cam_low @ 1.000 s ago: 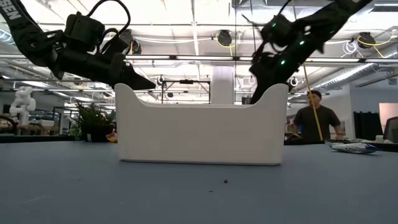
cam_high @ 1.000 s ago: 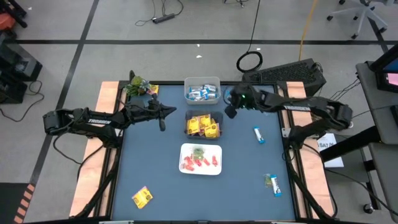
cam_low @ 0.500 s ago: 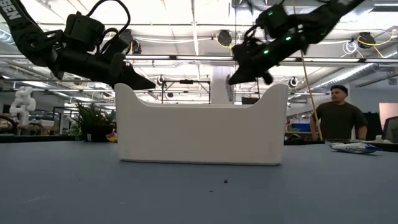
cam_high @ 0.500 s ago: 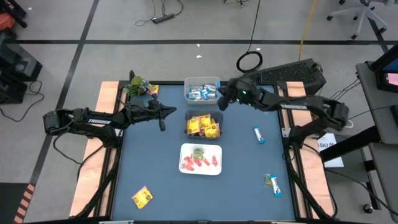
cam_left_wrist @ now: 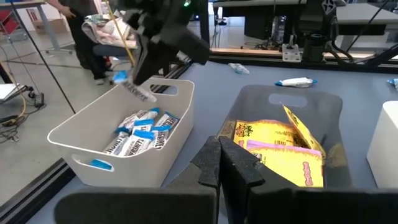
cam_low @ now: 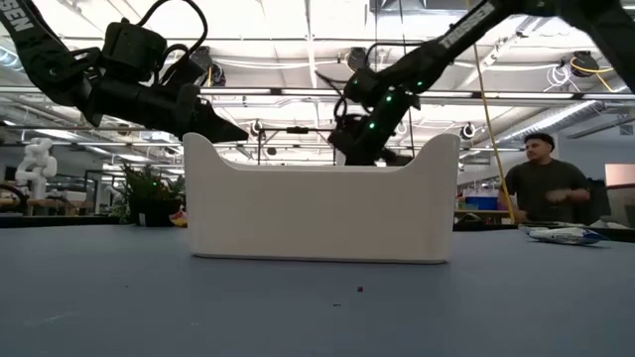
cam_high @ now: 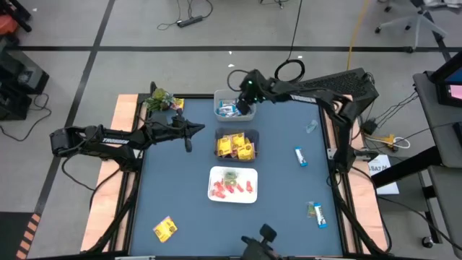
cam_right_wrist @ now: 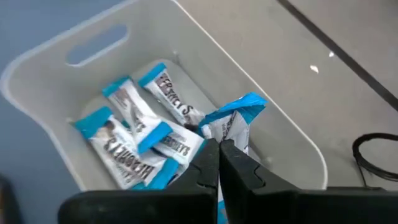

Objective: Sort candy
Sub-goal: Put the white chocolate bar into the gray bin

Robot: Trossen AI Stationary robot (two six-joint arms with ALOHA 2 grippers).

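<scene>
Taking the white tray (cam_high: 251,193) of red and green pieces as the middle of the table, one yellow packet (cam_high: 164,229) lies in front of it to the left, and two blue bars (cam_high: 318,213) lie loose to its right, one near the front, the other (cam_high: 299,157) further back. Just behind the tray stands the grey bin (cam_high: 255,137) full of yellow packets. The left gripper (cam_high: 189,131) hangs beside this bin on its left, fingers pressed together and holding nothing. Behind the grey bin is the white bin (cam_high: 219,99) of blue bars, and the right gripper (cam_high: 245,97) hovers over it, pinching a blue bar (cam_right_wrist: 233,121) by one end. I judge these bars to be light, with a thin, slippery, crinkling wrapper; a pinch across the middle looks safer than on the flat end seal.
</scene>
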